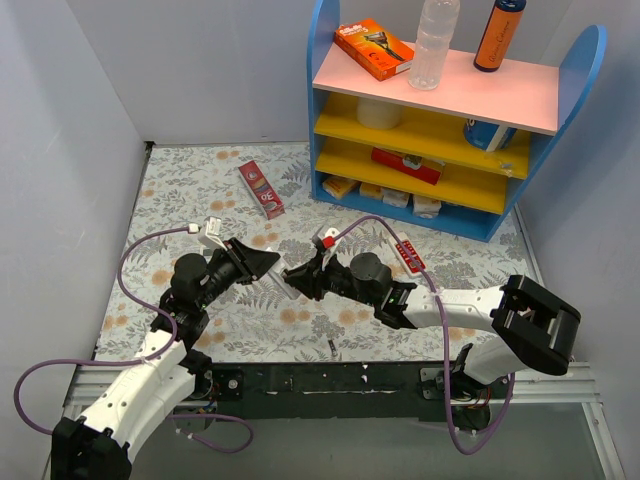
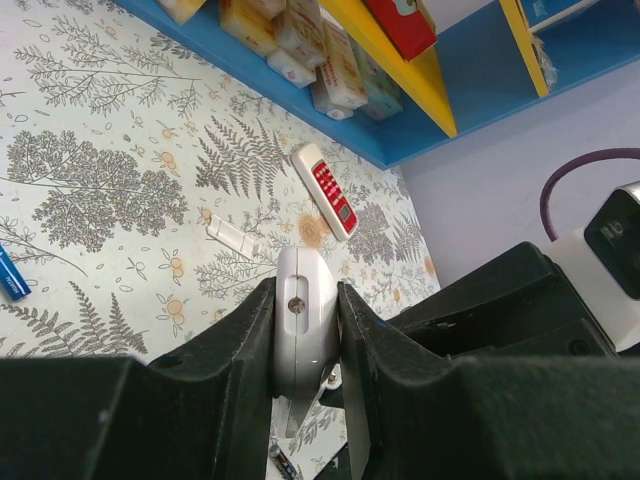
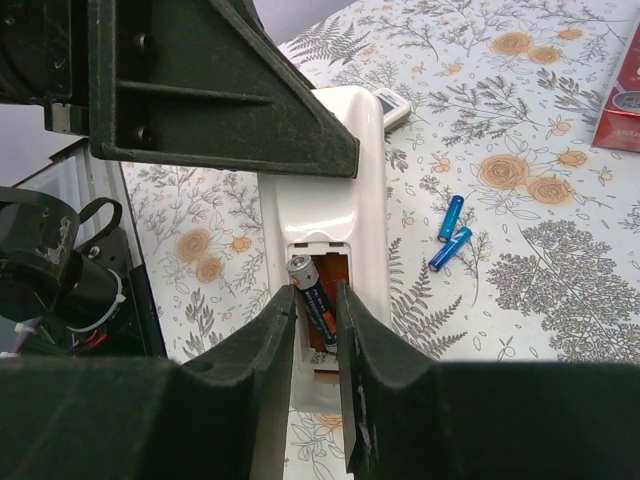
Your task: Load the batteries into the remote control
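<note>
The white remote control [image 3: 340, 190] is held off the table, and my left gripper [image 2: 305, 300] is shut on one end of it [image 2: 303, 330]. Its back faces my right wrist camera with the cover off. One dark battery [image 3: 306, 275] with an orange band lies slanted in the open compartment [image 3: 338, 268], its metal end sticking up. My right gripper [image 3: 316, 292] is closing, a finger on either side of that battery. In the top view the two grippers [image 1: 268, 263] [image 1: 302, 277] meet over the middle of the table. Another dark battery [image 1: 331, 348] lies near the table's front edge.
A red-faced remote [image 2: 326, 188] and a small white flat piece [image 2: 232, 238] lie on the flowered cloth. Two blue batteries lie right of the remote. A red box [image 1: 261, 189] and a blue-and-yellow shelf [image 1: 585, 80] stand at the back.
</note>
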Action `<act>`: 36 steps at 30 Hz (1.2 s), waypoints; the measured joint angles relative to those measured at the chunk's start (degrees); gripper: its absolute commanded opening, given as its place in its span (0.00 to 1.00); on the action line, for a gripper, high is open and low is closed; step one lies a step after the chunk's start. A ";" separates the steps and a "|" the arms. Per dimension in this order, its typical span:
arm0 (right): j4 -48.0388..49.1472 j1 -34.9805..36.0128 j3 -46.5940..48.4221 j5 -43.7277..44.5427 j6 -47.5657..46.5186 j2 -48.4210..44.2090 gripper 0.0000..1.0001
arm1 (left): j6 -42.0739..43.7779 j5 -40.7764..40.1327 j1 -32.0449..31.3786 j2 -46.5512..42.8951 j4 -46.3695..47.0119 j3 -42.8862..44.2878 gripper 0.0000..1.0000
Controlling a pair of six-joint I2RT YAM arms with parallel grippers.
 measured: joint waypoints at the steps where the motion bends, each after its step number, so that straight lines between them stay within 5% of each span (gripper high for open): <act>1: -0.02 0.00 0.00 0.33 0.04 0.00 0.29 | 0.04 -0.13 0.00 0.04 -0.04 0.09 0.00; 21: -2.27 0.09 0.26 5.40 0.44 0.26 0.26 | 1.60 -0.33 0.00 1.92 -0.96 0.83 0.00; 36: -5.68 0.04 2.43 5.46 -6.10 1.88 0.04 | 3.93 0.15 0.00 6.49 -6.88 6.03 0.00</act>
